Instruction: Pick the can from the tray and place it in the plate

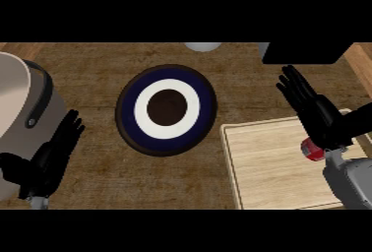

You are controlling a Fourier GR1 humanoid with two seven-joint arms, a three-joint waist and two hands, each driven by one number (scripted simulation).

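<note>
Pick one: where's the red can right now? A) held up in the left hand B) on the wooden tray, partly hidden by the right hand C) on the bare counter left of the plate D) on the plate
B: the red can sits on the wooden tray, its right side hidden behind the right hand, whose fingers are straight; the plate holds nothing.

The plate point(167, 110) lies mid-counter point(94, 74), with the tray point(280, 167) to its right and nearer the lower edge. The can point(313, 149) sits on the tray's right part, partly hidden beneath the right hand point(314, 110). A pot point(22, 113) stands at far left, the left hand point(47, 160) before it
</note>
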